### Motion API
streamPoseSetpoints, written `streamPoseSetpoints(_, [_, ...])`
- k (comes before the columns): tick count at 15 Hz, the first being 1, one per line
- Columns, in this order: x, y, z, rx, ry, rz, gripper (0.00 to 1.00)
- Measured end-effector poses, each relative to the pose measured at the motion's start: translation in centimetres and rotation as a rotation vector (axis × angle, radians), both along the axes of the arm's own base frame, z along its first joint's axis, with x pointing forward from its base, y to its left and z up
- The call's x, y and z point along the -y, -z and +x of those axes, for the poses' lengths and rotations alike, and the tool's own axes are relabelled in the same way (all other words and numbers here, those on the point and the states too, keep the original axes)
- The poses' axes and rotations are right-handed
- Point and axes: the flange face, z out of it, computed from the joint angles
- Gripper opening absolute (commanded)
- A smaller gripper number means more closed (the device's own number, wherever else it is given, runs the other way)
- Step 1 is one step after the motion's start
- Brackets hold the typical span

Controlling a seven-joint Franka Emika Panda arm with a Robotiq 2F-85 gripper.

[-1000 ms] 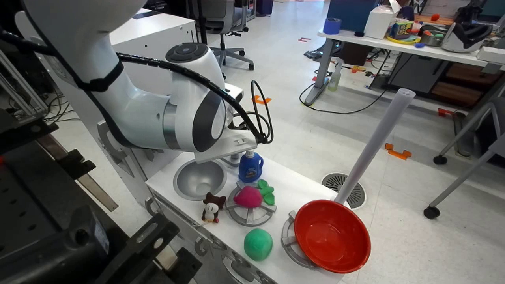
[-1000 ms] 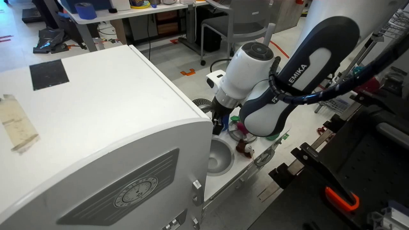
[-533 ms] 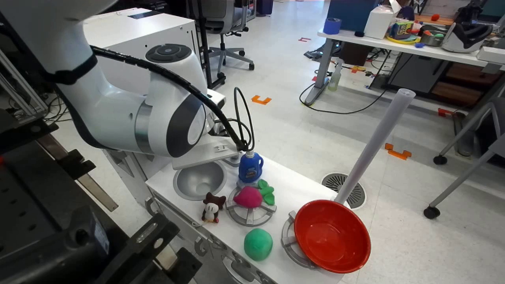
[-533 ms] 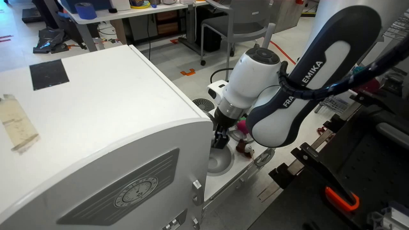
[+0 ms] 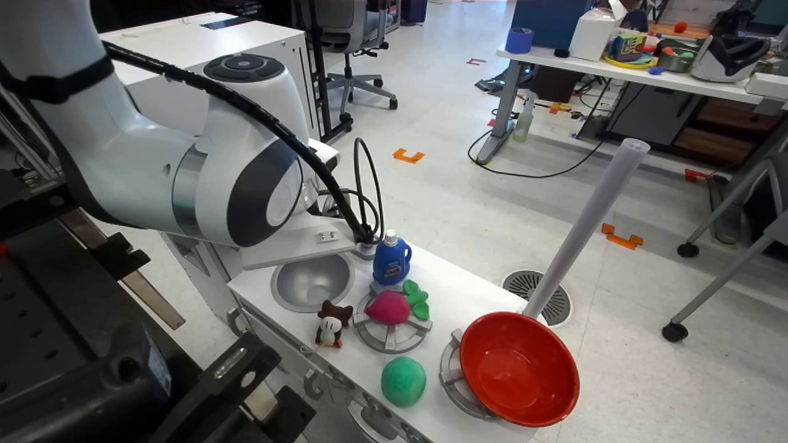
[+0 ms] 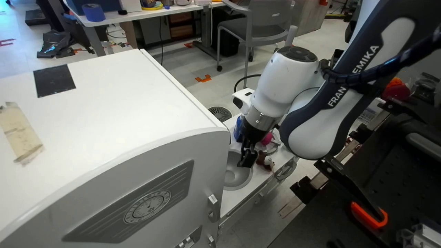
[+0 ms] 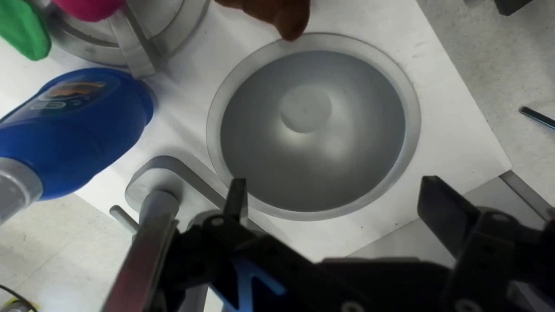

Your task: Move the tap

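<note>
The gripper (image 7: 336, 195) is spread wide, tap (image 7: 167, 190) partly covered at wrist-view lower left. In an exterior view the gripper's been shifted rightward, blue bottle (image 6: 237, 129) revealed!

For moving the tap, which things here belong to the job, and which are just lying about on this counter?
Part of the job: tap beside the sink, open gripper.
Just lying about: blue bottle, pink toy, brown-and-white toy, green ball, red bowl.

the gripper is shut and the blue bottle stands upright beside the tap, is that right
Not quite: the gripper is open, its jaws wide apart, as the wrist view shows. The blue bottle does stand upright beside the tap.
</note>
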Motion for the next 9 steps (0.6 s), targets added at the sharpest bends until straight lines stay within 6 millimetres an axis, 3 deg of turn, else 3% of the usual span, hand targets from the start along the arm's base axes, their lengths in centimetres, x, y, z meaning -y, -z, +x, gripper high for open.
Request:
streamPoseSetpoints(5, [0.7, -3.2, -1.2, -0.032, 0.105, 0.005, 1.00])
streamPoseSetpoints(9, [0.9, -9.5, 0.8, -0.014, 0.331, 0.036, 1.00])
